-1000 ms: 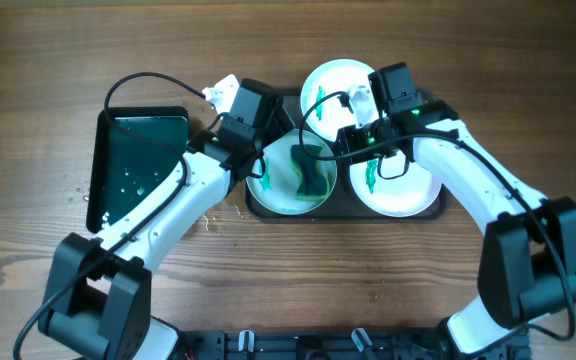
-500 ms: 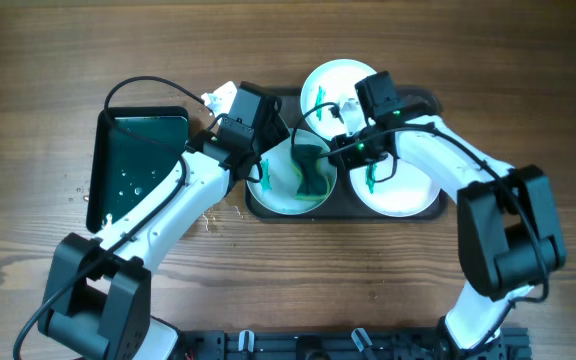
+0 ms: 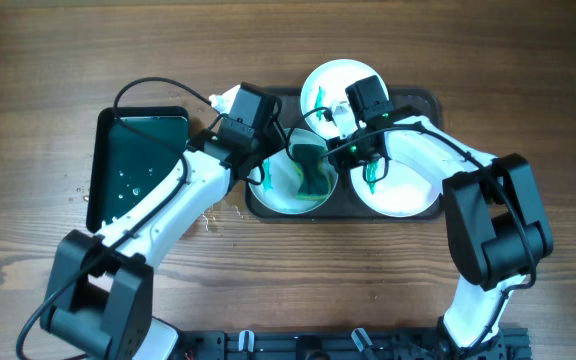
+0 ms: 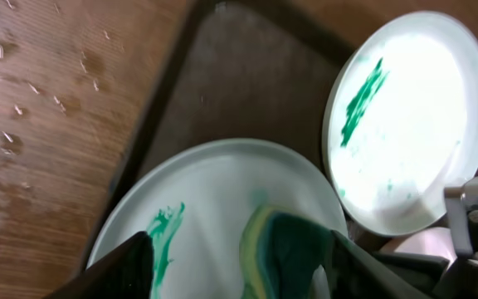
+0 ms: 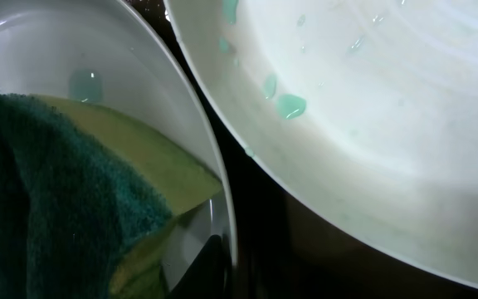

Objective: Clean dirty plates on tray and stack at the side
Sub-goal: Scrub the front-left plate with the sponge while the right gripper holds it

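Dark grey-brown tray point(image 3: 423, 103), rectangular with rounded corners and a low rim, flat on the wood-grain bench point(image 3: 528, 60). Inside it, three round shallow plates: pale blue plate point(image 3: 276, 192) at the tray's left end, front white plate point(image 3: 408, 190) at its right end, back white plate point(image 3: 333, 78) reaching past its rear rim. Teal streaks on all three glossy faces. On the pale blue plate, a sponge point(image 3: 313, 178), yellow foam under a dark green fibrous pad, crumpled and lying pad up. Left gripper point(image 4: 247, 272) over that plate, black fingers apart on either side of the sponge, with a strip of bare plate between one finger and the foam. Right gripper point(image 3: 340, 118) near the tray's middle, at the back white plate's edge, fingers nearly together; cannot tell whether clamped on anything. Just left of the tray, a smaller glossy black tray point(image 3: 143, 165) beaded with water.
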You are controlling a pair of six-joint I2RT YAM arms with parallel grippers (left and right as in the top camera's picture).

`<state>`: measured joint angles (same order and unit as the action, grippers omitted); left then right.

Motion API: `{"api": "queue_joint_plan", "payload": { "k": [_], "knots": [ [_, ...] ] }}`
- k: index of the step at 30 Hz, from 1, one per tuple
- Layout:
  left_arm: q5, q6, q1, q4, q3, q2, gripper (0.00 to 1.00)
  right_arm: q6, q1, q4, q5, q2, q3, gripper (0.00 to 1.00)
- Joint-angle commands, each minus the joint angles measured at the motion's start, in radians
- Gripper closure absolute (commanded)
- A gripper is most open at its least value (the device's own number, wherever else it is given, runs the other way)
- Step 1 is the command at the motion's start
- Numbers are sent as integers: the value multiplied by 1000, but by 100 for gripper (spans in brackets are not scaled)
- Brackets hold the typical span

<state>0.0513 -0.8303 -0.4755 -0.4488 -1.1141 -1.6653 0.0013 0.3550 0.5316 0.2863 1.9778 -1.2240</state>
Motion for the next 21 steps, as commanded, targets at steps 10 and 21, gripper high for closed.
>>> {"api": "queue_joint_plan", "payload": {
  "k": [10,21],
  "knots": [
    [-264,129,-24,41,-4,-126,47,6,1,1,-24,28,-12,89],
    [-268,146,-112,109,-4,-202,41,6,1,4,-24,28,-12,89]
  ]
}}
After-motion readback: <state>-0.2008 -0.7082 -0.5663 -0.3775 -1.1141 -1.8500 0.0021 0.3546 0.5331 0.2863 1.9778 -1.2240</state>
